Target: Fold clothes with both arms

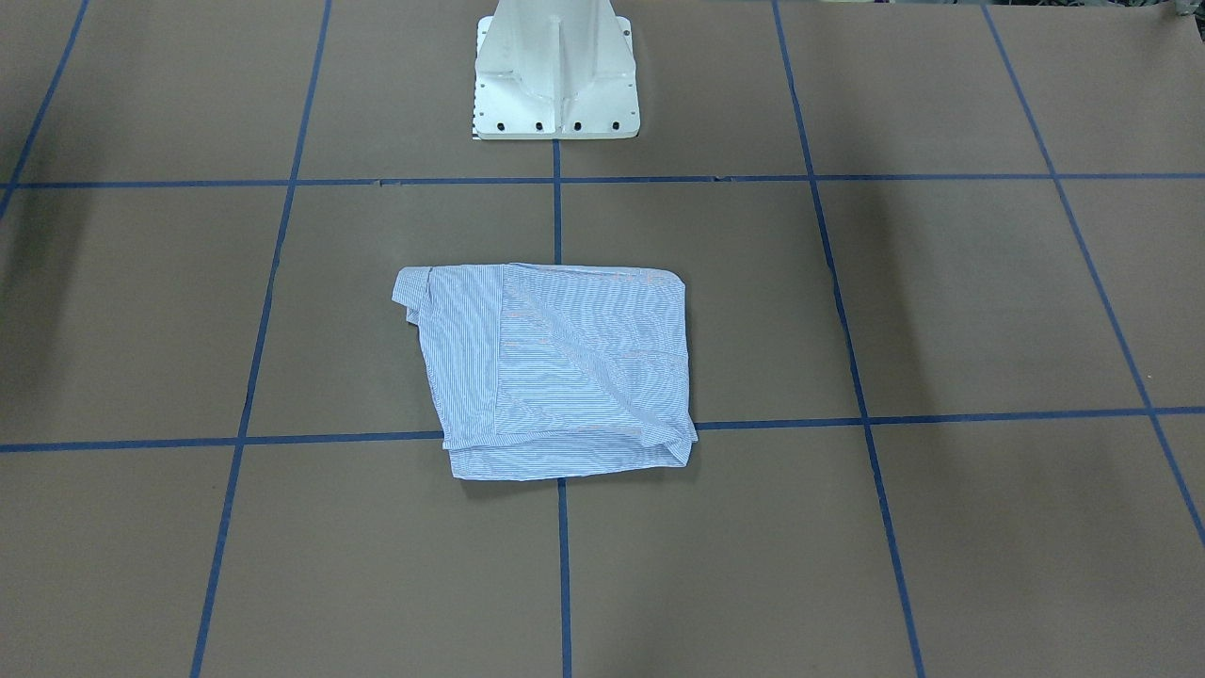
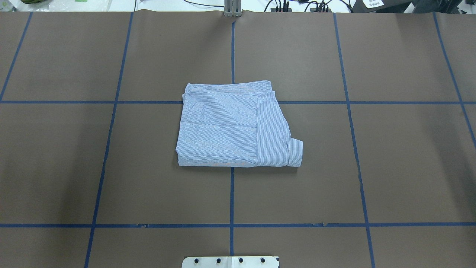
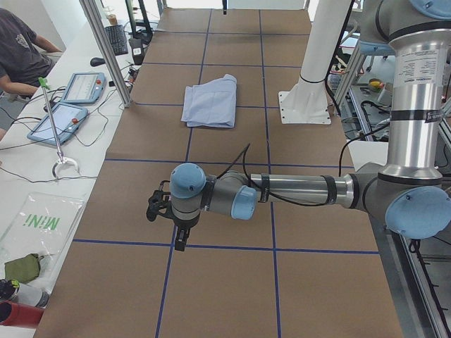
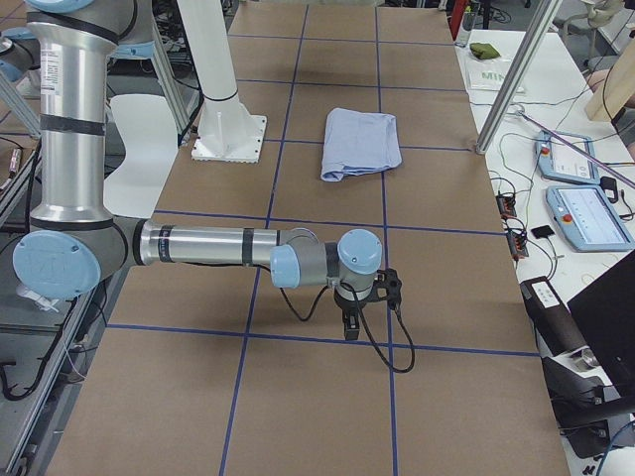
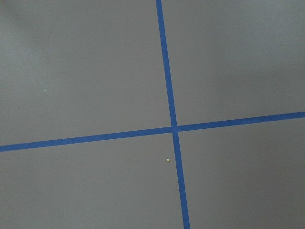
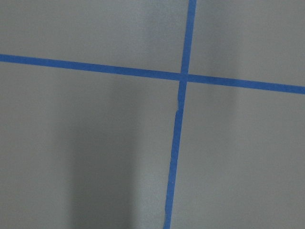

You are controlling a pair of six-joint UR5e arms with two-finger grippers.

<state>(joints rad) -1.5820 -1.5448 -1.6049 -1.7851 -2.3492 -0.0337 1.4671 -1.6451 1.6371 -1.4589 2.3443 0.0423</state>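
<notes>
The light blue striped shirt (image 2: 234, 124) lies folded into a rough rectangle at the table's middle, with a cuff sticking out at one corner (image 2: 295, 152). It also shows in the front view (image 1: 551, 372) and both side views (image 3: 210, 102) (image 4: 362, 142). My left gripper (image 3: 182, 238) hangs over bare table far from the shirt, pointing down. My right gripper (image 4: 349, 327) hangs likewise at the other end. Both show only in the side views, so I cannot tell whether they are open or shut. Each wrist view shows only brown table and a blue tape cross (image 5: 174, 128) (image 6: 183, 77).
The white pedestal base (image 1: 555, 80) stands behind the shirt. Blue tape lines grid the brown table (image 2: 372, 167). A seated person (image 3: 21, 53), tablets (image 3: 60, 121) (image 4: 585, 213) and metal posts (image 3: 106, 49) line the operators' side.
</notes>
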